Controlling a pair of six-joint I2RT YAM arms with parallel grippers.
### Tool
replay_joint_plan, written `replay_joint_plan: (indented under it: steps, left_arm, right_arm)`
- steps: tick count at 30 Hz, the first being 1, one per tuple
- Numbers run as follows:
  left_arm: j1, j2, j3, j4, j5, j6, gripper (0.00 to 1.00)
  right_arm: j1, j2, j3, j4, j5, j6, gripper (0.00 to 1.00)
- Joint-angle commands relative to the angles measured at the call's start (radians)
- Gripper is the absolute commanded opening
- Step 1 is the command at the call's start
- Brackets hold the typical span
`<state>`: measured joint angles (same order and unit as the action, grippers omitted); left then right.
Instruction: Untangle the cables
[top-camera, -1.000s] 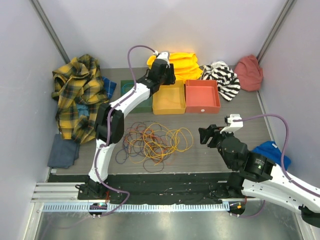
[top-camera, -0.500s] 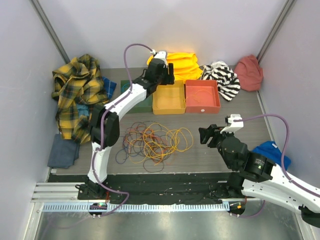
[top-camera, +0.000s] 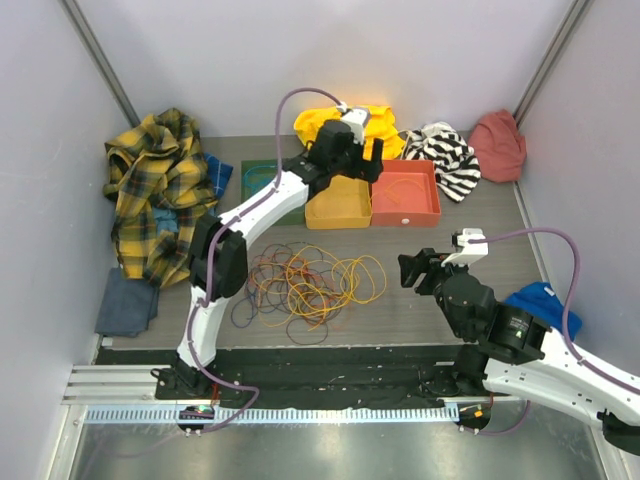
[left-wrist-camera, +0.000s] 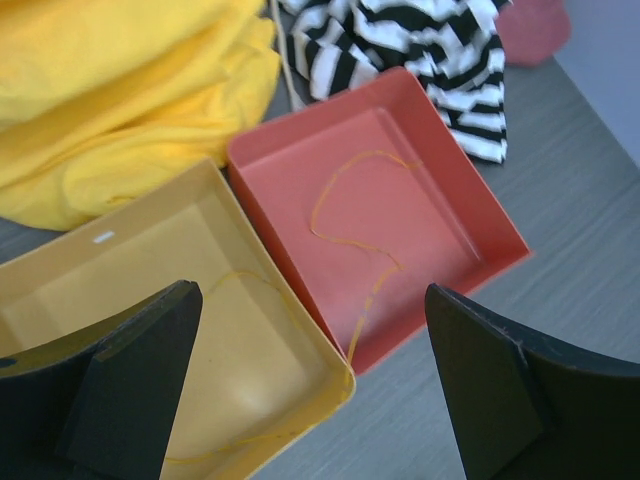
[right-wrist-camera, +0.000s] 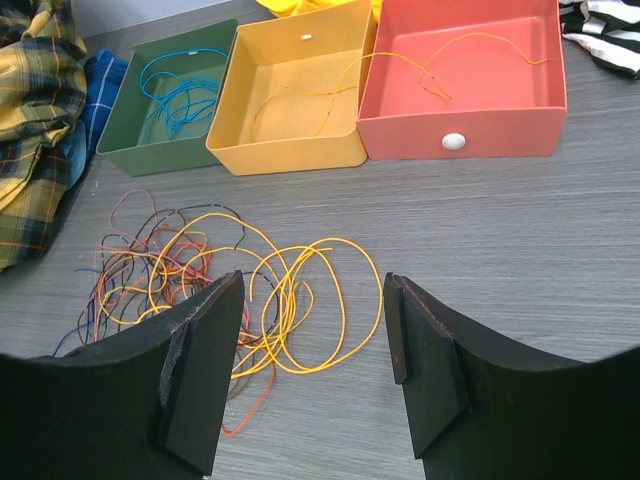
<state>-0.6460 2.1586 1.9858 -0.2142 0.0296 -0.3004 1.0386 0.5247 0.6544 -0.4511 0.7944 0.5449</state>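
Right gripper (right-wrist-camera: 312, 300): 2 matte black fingers (right-wrist-camera: 200, 380) spread wide, empty, toward near edge.
Cables (top-camera: 310, 282): thin wiry loops, yellow-orange, red, blue, dark, tangled flat on grey wood-grain counter (top-camera: 480, 215), mid-left.
Left gripper (left-wrist-camera: 310, 300): wide, empty, above square yellow tray (left-wrist-camera: 140, 250) and red tray (left-wrist-camera: 430, 190) by far edge.

**Three trays, cloth all round**

A green tray (right-wrist-camera: 160, 158), yellow tray (right-wrist-camera: 290, 155) and red tray (right-wrist-camera: 500, 135) stand in a row on the table (right-wrist-camera: 500, 250), with a teal loop (right-wrist-camera: 178, 92) in the green. Behind lie a yellow cloth (left-wrist-camera: 100, 80), striped cloth (top-camera: 445, 155) and red cloth (top-camera: 497, 145). A plaid shirt (top-camera: 155, 195) lies left.
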Motion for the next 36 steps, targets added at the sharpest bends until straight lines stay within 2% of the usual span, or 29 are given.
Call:
replay_joint_plan:
  steps: [1,5,10,16,17,19,20,22,23,26,28,31,34,36]
  left_arm:
    - [-0.046,-0.019,-0.054,-0.016,0.076,0.188,1.0]
    - [-0.087,-0.008,-0.074,-0.052,0.066,0.344,0.99]
    - [-0.092,0.087,0.04,-0.126,0.017,0.368,0.95]
    - [-0.086,0.178,0.114,-0.169,-0.014,0.38,0.83]
    - [-0.083,0.185,0.128,-0.169,-0.017,0.374,0.74]
    - [-0.07,0.208,0.14,-0.169,-0.022,0.351,0.66]
    - [-0.067,0.214,0.162,-0.171,-0.023,0.346,0.56]
    - [-0.06,0.221,0.176,-0.175,-0.023,0.333,0.45]
    - [-0.058,0.216,0.177,-0.172,-0.023,0.327,0.3]
    - [-0.055,0.163,0.15,-0.133,-0.072,0.314,0.12]
    - [-0.055,0.123,0.101,-0.09,-0.082,0.307,0.09]
    - [-0.055,0.04,0.042,-0.062,-0.131,0.276,0.0]
    - [-0.041,-0.045,-0.016,-0.034,-0.203,0.202,0.0]
    - [-0.023,-0.109,-0.042,-0.031,-0.258,0.099,0.0]
  right_arm:
    - [0.0,0.014,0.024,0.009,0.034,0.024,0.66]
    - [0.0,0.021,0.019,0.012,0.034,0.029,0.66]
    - [0.0,0.029,0.025,0.019,0.028,0.026,0.66]
    - [0.0,0.021,0.033,0.006,0.032,0.018,0.66]
    - [0.0,0.021,0.033,0.003,0.034,0.017,0.66]
    - [0.0,0.024,0.033,0.0,0.039,0.015,0.66]
    - [0.0,0.024,0.033,-0.001,0.039,0.015,0.65]
    - [0.0,0.027,0.034,-0.001,0.039,0.013,0.66]
    - [0.001,0.031,0.034,-0.001,0.039,0.015,0.66]
    - [0.0,0.034,0.031,0.0,0.039,0.021,0.66]
    - [0.0,0.035,0.027,-0.001,0.034,0.027,0.66]
    - [0.0,0.034,0.022,0.0,0.032,0.038,0.65]
    - [0.001,0.031,0.025,0.0,0.028,0.046,0.65]
    - [0.0,0.028,0.031,-0.001,0.022,0.047,0.65]
